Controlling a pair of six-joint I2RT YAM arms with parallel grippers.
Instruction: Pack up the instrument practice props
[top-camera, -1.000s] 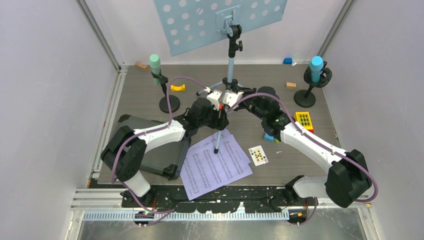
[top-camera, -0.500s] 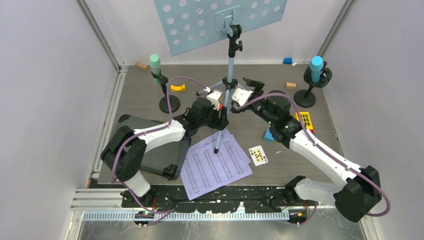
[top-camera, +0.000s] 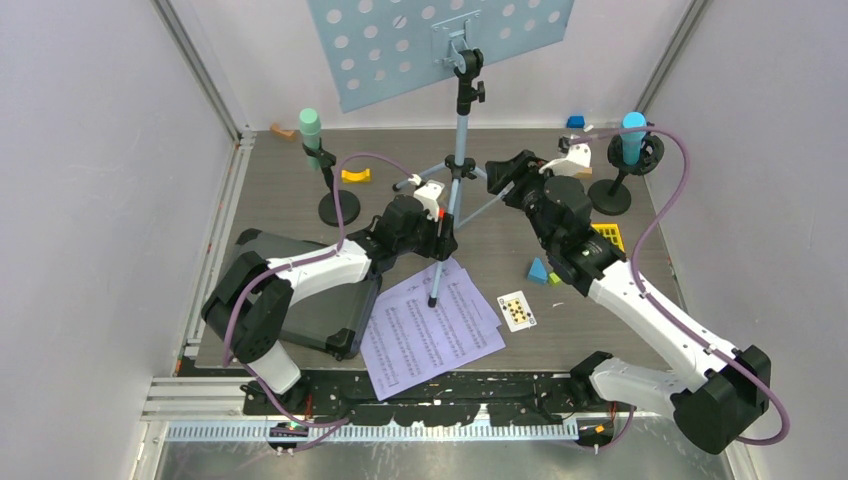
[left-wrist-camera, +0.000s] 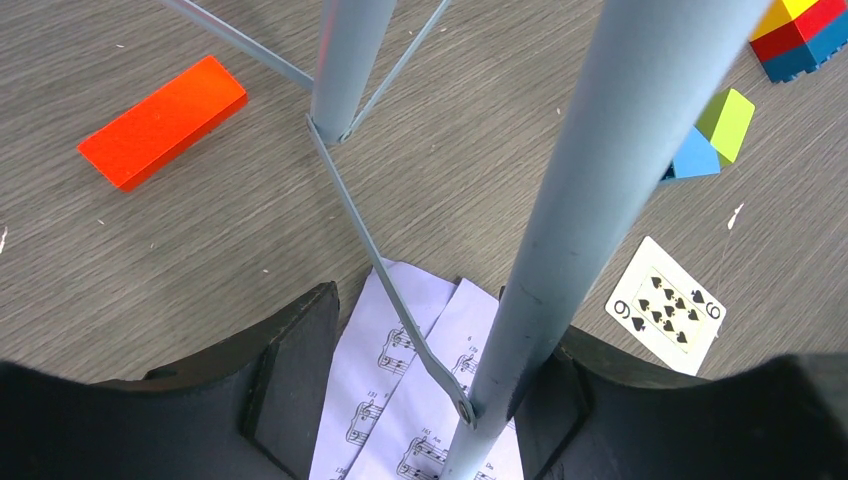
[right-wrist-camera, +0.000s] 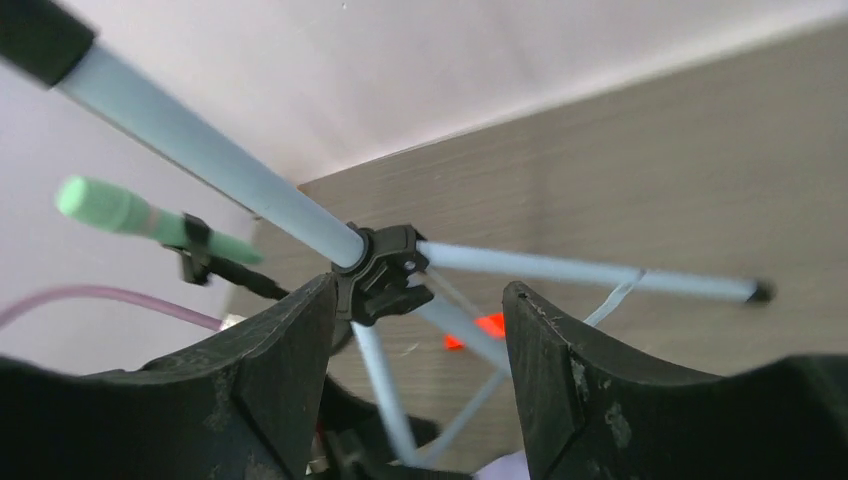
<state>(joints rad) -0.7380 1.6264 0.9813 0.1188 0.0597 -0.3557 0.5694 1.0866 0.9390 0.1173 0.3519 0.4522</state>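
Note:
The pale blue perforated music rack (top-camera: 440, 45) stands on its pole (top-camera: 461, 140) and spread tripod legs. My left gripper (top-camera: 443, 232) is open around the near leg (left-wrist-camera: 620, 150). That leg leans on the right finger, with a wide gap to the left one. My right gripper (top-camera: 498, 178) is open to the right of the tripod hub (right-wrist-camera: 385, 265), holding nothing. Lilac sheet-music pages (top-camera: 430, 330) lie under the near leg. The green microphone (top-camera: 310, 128) and the blue microphone (top-camera: 632, 130) sit on black round-based poles (top-camera: 338, 208) (top-camera: 609, 197).
A black case (top-camera: 310, 300) lies at the near left. A playing card (top-camera: 517, 311) lies right of the pages. Small toy blocks are scattered about: a yellow arch (top-camera: 355, 176), a blue wedge (top-camera: 538, 270), a yellow-red block (top-camera: 608, 236) and an orange bar (left-wrist-camera: 162, 120). Walls close in both sides.
My right gripper opened, came off the tripod's middle and drew back to the right, toward the blue microphone. The left gripper and the rack have not moved.

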